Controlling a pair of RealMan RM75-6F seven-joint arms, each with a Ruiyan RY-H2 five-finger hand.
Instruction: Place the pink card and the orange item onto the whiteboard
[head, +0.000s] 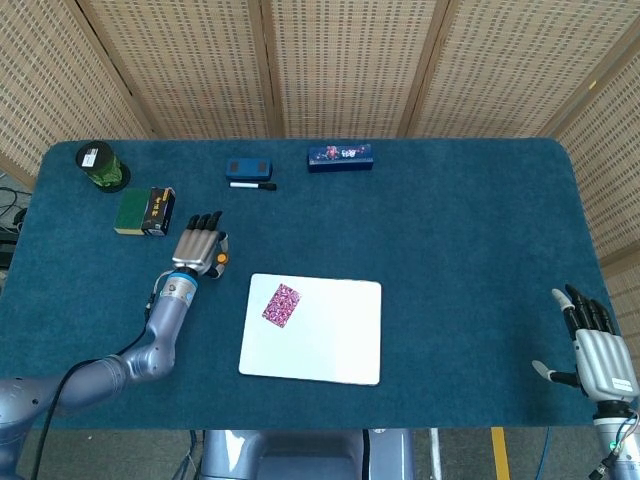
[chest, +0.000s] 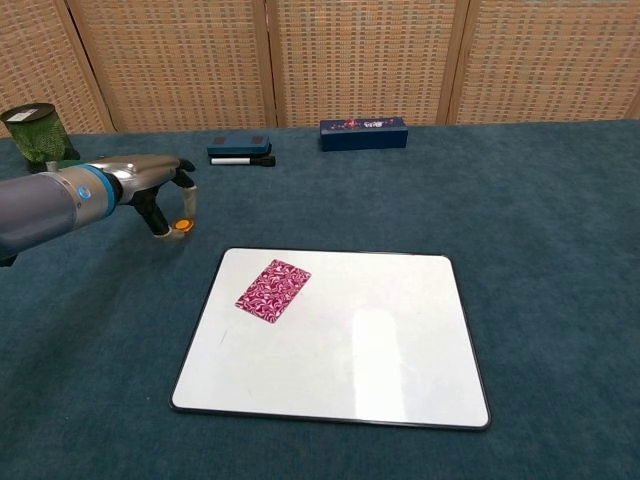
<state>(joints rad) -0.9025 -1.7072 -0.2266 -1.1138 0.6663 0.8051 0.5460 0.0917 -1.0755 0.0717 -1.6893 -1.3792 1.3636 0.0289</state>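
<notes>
Blue carpeted table fills most of the head view. White rectangular whiteboard lies flat at lower centre of the frame; in the chest view it takes up the lower middle.

Left hand sits at centre left of the head view, just left of and above the whiteboard's upper-left corner. Fingers extended forward, thumb curled under; the small round orange item is pinched between thumb and a finger, low over the table, off the board.

Right hand at lower right corner of the head view, fingers spread apart, holding nothing; not seen in the chest view.

Pink patterned card lies flat on the whiteboard's upper-left area, tilted.

Dark blue rectangular box at upper centre, near the far table edge.
</notes>
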